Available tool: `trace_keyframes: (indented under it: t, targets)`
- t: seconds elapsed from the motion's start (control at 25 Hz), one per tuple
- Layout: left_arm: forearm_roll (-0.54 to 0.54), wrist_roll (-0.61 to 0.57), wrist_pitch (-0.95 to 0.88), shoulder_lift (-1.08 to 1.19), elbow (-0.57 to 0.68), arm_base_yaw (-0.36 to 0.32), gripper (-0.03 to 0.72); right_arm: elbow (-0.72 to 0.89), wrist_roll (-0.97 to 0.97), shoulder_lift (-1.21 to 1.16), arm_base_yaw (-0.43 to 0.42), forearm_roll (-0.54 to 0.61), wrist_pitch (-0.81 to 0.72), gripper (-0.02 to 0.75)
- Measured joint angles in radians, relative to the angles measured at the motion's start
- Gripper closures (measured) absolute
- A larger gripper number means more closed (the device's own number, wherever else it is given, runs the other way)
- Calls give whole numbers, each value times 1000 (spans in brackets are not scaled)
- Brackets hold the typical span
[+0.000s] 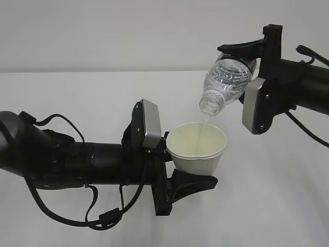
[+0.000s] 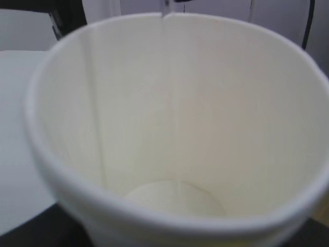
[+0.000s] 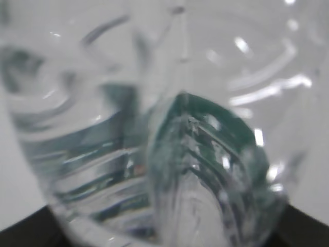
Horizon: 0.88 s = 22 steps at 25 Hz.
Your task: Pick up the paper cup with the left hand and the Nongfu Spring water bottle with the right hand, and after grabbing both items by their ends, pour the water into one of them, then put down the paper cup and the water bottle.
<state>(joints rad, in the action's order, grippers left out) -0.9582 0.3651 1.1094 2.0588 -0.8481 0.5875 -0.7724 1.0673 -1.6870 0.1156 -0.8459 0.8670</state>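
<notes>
My left gripper is shut on the lower part of the white paper cup, holding it upright above the table. My right gripper is shut on the base end of the clear Nongfu Spring water bottle, which is tilted mouth-down over the cup. A thin stream of water runs from the bottle's mouth into the cup. The left wrist view looks into the cup, with the stream running down to its bottom. The ribbed bottle and its green label fill the right wrist view, with the jaw tips showing at the bottom corners.
A white table lies under both arms, with a pale wall behind it. Black cables hang below the left arm. The right arm's grey plate stands close to the cup's right rim.
</notes>
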Motion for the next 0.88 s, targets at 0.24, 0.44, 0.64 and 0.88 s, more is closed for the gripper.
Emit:
trace_keyframes:
  t: [0.24, 0.44, 0.64, 0.88]
  targets:
    - [4, 2, -2, 0, 0, 0, 234, 0, 13, 0, 0, 0, 2, 269]
    - [4, 2, -2, 0, 0, 0, 235, 0, 17, 0, 0, 0, 2, 269]
    - [4, 2, -2, 0, 0, 0, 235, 0, 19, 0, 0, 0, 2, 269]
    - [4, 2, -2, 0, 0, 0, 235, 0, 19, 0, 0, 0, 2, 269]
